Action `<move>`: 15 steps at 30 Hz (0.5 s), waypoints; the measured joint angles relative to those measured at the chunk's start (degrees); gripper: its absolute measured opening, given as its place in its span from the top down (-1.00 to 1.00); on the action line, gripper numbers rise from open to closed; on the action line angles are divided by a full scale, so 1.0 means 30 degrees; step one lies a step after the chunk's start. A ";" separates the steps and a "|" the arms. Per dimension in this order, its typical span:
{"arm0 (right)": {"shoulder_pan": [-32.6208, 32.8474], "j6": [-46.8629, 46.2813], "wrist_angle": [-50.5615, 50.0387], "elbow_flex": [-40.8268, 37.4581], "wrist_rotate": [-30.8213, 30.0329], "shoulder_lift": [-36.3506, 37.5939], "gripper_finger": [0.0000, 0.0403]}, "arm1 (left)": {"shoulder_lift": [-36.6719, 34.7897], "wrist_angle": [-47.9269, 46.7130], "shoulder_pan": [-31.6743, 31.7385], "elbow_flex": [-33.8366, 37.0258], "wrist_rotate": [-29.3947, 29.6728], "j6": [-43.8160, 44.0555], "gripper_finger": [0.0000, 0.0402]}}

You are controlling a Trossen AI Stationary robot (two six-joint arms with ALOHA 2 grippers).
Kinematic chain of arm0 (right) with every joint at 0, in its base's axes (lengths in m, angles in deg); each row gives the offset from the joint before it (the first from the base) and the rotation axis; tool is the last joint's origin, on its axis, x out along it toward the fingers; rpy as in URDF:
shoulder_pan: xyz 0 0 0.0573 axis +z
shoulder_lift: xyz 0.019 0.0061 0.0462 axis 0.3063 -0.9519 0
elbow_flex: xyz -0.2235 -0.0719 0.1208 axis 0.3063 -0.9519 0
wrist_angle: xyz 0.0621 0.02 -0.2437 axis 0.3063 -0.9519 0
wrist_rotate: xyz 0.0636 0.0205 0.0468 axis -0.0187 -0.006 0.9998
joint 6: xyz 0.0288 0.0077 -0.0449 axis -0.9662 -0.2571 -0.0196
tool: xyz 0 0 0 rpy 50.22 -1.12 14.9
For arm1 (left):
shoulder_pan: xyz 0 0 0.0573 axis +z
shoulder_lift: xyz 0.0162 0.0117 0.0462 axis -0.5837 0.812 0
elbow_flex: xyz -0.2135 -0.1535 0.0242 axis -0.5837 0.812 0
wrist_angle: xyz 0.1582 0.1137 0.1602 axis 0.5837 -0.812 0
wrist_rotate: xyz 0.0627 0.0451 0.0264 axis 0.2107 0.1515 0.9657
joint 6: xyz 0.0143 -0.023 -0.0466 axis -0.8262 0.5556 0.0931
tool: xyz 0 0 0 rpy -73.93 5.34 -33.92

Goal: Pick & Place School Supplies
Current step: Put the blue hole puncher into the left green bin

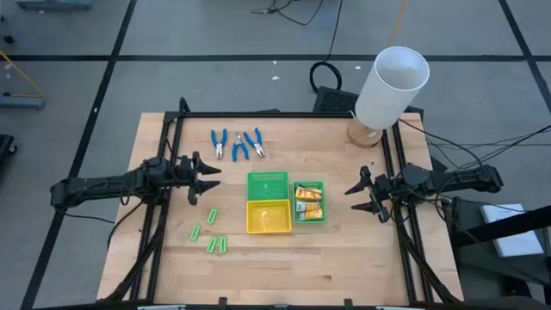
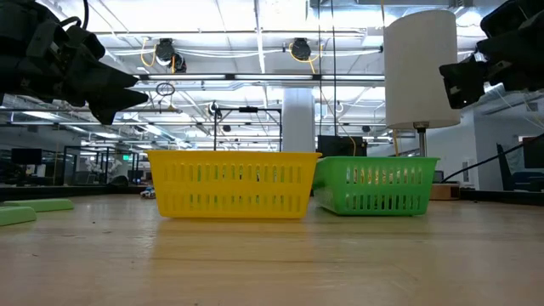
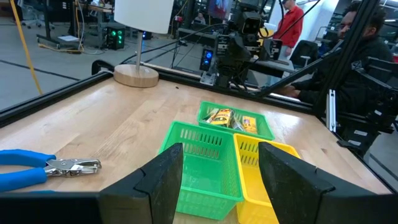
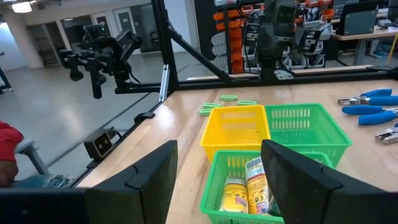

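Packets (image 1: 308,203), glossy yellow-orange, apparently crinkled, in slatted green tray (image 1: 320,186); both end effectors spread.

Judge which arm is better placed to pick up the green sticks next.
Left, probably. The left gripper hangs open just beside the green sticks, which lie on the table's left half. The right gripper, also open, waits beyond the trays, which lie between it and the sticks.

Overhead, table-level, two wrist views — all share the yellow tray (image 1: 268,217).
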 joint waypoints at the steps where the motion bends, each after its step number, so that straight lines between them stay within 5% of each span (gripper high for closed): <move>1: 0.0000 0.0004 0.0000 0.0000 0.0002 0.0000 -0.12 | -0.0005 0.0000 0.0000 0.0000 0.0000 0.0006 -0.07; 15: 0.0000 -0.0020 0.1239 -0.1732 -0.1028 0.0008 -0.12 | 0.0001 0.0000 0.0000 0.0000 0.0000 0.0004 -0.07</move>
